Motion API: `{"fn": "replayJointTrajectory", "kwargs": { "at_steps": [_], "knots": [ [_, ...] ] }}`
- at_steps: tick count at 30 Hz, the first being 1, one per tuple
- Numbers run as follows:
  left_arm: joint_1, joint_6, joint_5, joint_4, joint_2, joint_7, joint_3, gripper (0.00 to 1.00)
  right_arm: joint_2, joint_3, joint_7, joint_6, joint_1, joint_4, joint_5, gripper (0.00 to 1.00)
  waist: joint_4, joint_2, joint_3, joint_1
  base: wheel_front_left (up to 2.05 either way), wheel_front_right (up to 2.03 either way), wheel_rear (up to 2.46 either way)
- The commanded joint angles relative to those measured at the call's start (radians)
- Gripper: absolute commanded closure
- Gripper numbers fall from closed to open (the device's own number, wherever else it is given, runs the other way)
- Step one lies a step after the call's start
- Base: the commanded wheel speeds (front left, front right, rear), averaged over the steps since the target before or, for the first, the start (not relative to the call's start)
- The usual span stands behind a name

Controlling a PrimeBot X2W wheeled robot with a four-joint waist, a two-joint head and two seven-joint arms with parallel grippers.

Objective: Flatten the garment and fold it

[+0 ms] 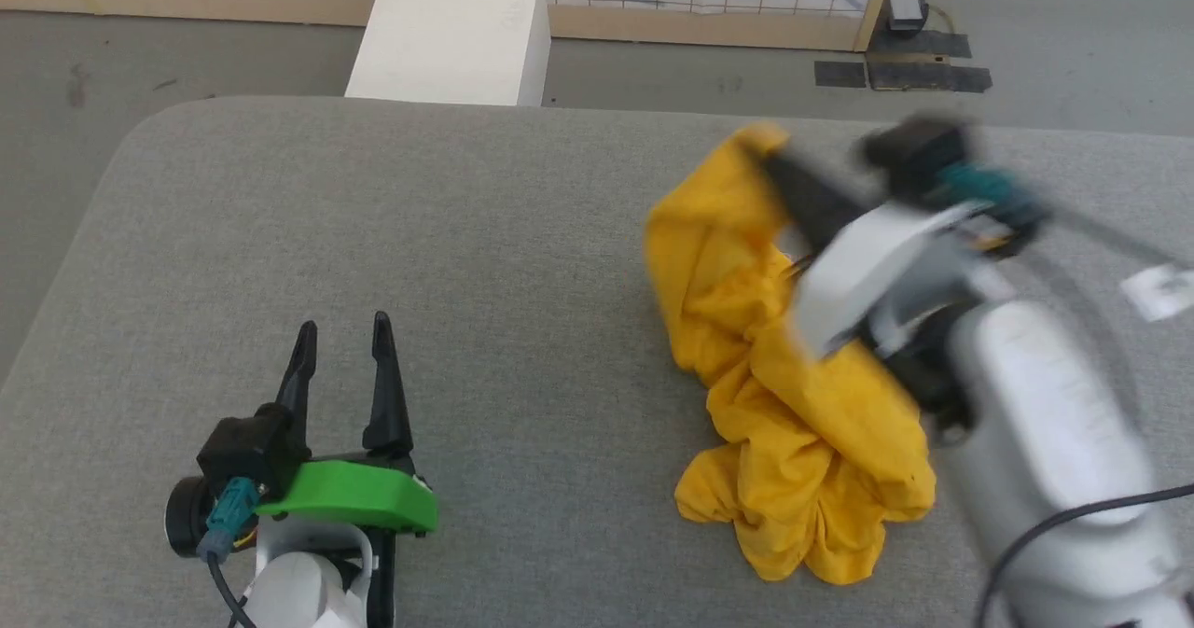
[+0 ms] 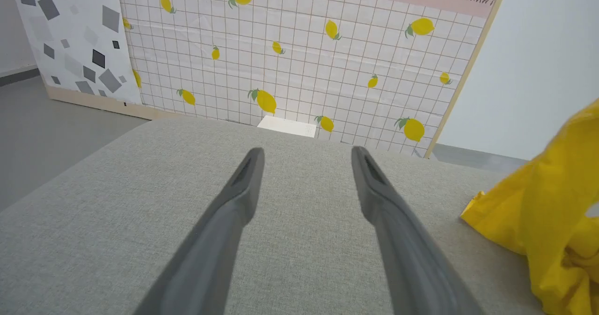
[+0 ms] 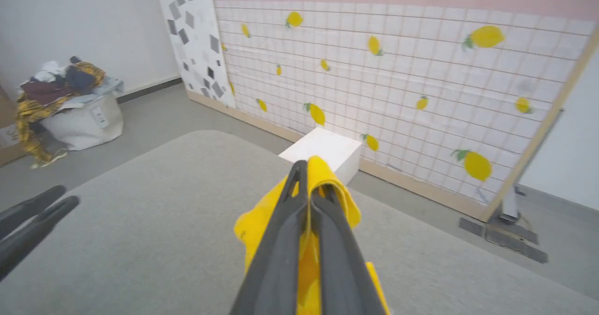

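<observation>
Our right fingers (image 3: 281, 249) are pinching a fold of the garment (image 1: 793, 423), crumpled at the right of the tabletop (image 1: 466, 236) (presumably to lift and spread it); our left fingers (image 1: 384, 385) are standing wide, empty.

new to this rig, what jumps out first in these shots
The bright yellow garment lies crumpled on the grey table, right of centre in the head view. The right gripper is shut on its far edge, while the left gripper sits open at the lower left.
</observation>
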Motion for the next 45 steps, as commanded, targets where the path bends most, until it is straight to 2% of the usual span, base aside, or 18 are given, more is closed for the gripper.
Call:
{"fn": "replayJointTrajectory", "kwargs": {
  "at_steps": [1,4,7,9,11,13,14,18,19,20,25,30,35,43,44,45],
  "knots": [
    [0.001,-0.006,-0.009,0.003,-0.004,-0.005,-0.005,0.00,-0.018,-0.068,-0.006,-0.002,-0.020,0.016,-0.032,1.00,-0.005,0.0000,-0.001,0.0000,0.00,0.00,0.00],
    [-0.005,-0.005,-0.013,0.004,-0.004,-0.005,-0.014,0.00,-0.046,-0.235,0.008,-0.002,-0.040,0.068,-0.101,1.00,-0.008,0.0000,0.002,0.0000,0.00,0.00,0.00],
    [-0.012,-0.005,-0.019,0.008,-0.004,-0.005,-0.030,0.00,-0.083,-0.419,0.033,-0.002,-0.019,0.123,-0.219,1.00,-0.004,0.0000,0.006,0.0000,0.00,0.00,0.00],
    [-0.016,-0.004,-0.023,0.009,-0.004,-0.005,-0.036,0.00,-0.079,-0.535,0.061,-0.002,0.018,0.145,-0.281,1.00,-0.002,0.0000,0.008,0.0000,0.00,0.00,0.00],
    [-0.015,-0.003,-0.026,0.012,-0.004,-0.005,-0.038,0.00,-0.042,-0.641,0.088,-0.002,0.069,0.144,-0.319,1.00,-0.005,0.0000,0.008,0.0000,0.00,0.00,0.00],
    [-0.013,-0.004,-0.023,0.016,-0.004,-0.005,-0.038,0.00,-0.012,-0.700,0.108,-0.002,0.120,0.134,-0.330,0.31,-0.011,0.0000,0.007,0.0000,0.00,0.00,0.00],
    [-0.011,-0.004,-0.022,0.017,-0.004,-0.005,-0.036,0.00,0.000,-0.714,0.115,-0.002,0.142,0.129,-0.328,0.00,-0.016,0.0000,0.005,0.0000,0.00,0.00,0.00],
    [-0.004,-0.014,-0.016,0.028,-0.004,-0.005,-0.035,0.00,0.037,-0.720,0.091,-0.002,0.238,0.079,-0.260,0.00,-0.036,0.0000,-0.007,0.0000,0.00,0.00,0.00],
    [-0.002,-0.024,-0.016,0.038,-0.004,-0.005,-0.047,0.00,0.047,-0.654,0.027,-0.002,0.328,0.007,-0.191,0.00,-0.058,0.0000,-0.017,0.0000,0.00,0.00,0.00],
    [-0.002,-0.030,-0.017,0.046,-0.004,-0.005,-0.058,0.00,0.048,-0.615,-0.007,-0.002,0.363,-0.024,-0.176,0.00,-0.066,0.0000,-0.021,0.0000,0.00,0.00,0.00],
    [-0.016,-0.066,-0.022,0.116,-0.004,0.015,-0.167,0.00,0.050,-0.504,-0.134,-0.002,0.518,-0.115,-0.087,0.00,-0.106,0.0000,-0.030,0.0000,0.00,0.00,0.00],
    [-0.051,-0.094,-0.013,0.197,-0.004,0.169,-0.301,0.00,0.050,-0.414,-0.196,-0.002,0.595,-0.148,-0.059,0.00,-0.163,0.0000,-0.030,0.0000,0.00,0.00,0.00],
    [-0.077,-0.101,-0.037,0.251,-0.004,0.343,-0.383,0.00,0.050,-0.372,-0.209,-0.002,0.602,-0.160,-0.049,0.00,-0.212,0.0000,-0.023,0.0000,0.00,0.00,0.00],
    [-0.096,-0.026,-0.022,0.325,0.003,0.642,-0.435,0.00,0.050,-0.340,-0.220,-0.002,0.598,-0.153,-0.039,0.00,-0.261,0.0000,-0.013,0.0000,0.00,0.00,0.00],
    [-0.095,-0.032,-0.028,0.323,0.003,0.670,-0.441,0.14,0.050,-0.338,-0.221,-0.002,0.599,-0.153,-0.039,0.00,-0.263,0.0000,-0.013,0.0000,0.00,0.00,0.00],
    [-0.094,-0.042,-0.034,0.317,0.003,0.683,-0.445,0.59,0.050,-0.335,-0.221,-0.002,0.600,-0.152,-0.037,0.00,-0.263,0.0000,-0.014,0.0000,0.00,0.00,0.00]
  ]
}}
